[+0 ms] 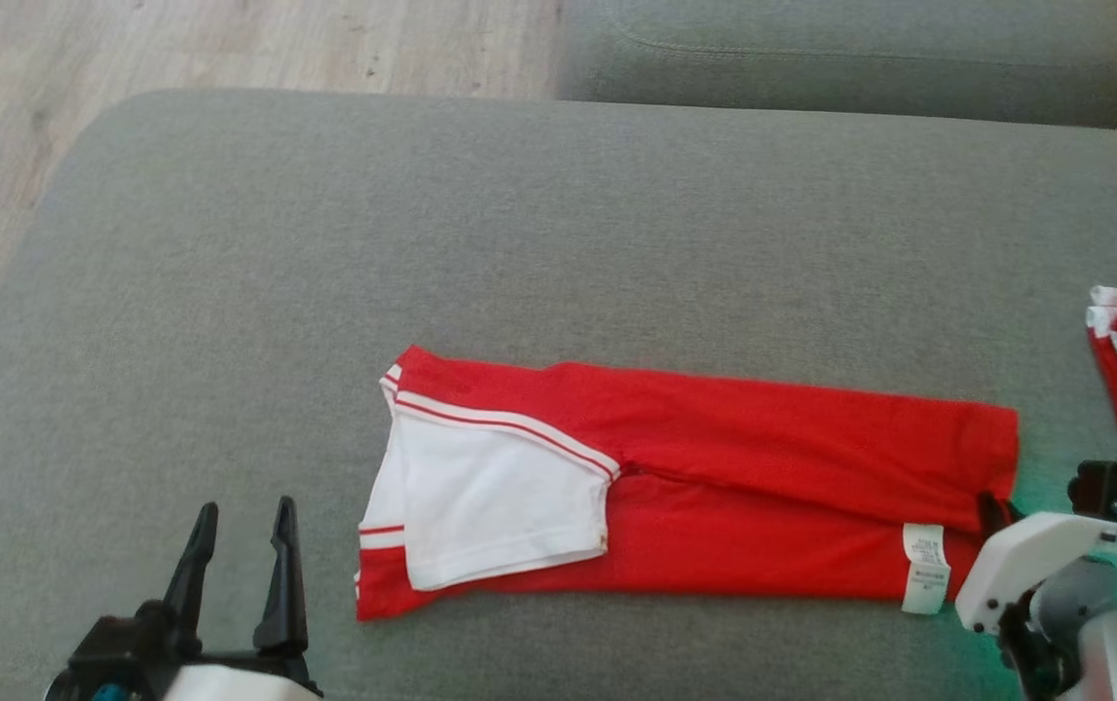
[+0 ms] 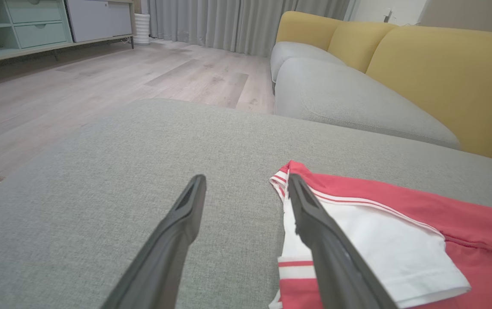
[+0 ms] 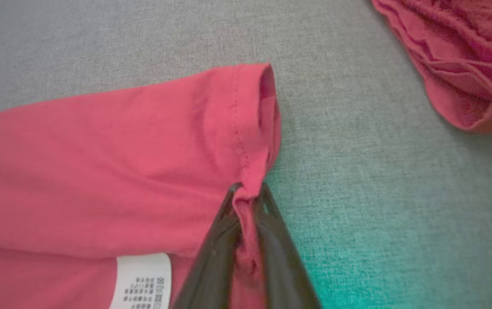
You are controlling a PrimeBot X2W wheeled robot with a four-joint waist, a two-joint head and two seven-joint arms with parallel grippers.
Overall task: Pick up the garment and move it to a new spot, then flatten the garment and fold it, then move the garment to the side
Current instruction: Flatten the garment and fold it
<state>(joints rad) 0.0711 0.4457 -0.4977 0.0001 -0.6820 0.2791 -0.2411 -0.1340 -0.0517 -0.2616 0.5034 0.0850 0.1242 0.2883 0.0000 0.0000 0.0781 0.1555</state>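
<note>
Red garment lies hem-corner pinched in right hand; left hand gapes, seemingly just clear.

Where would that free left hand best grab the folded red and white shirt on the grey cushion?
Probably the left end of the red and white folded shirt, at the striped corner nearest the open left fingers, coming in from the left, low along the grey cushion. The shirt lies flat as a long strip, and the right fingers pinch its opposite hem.
</note>
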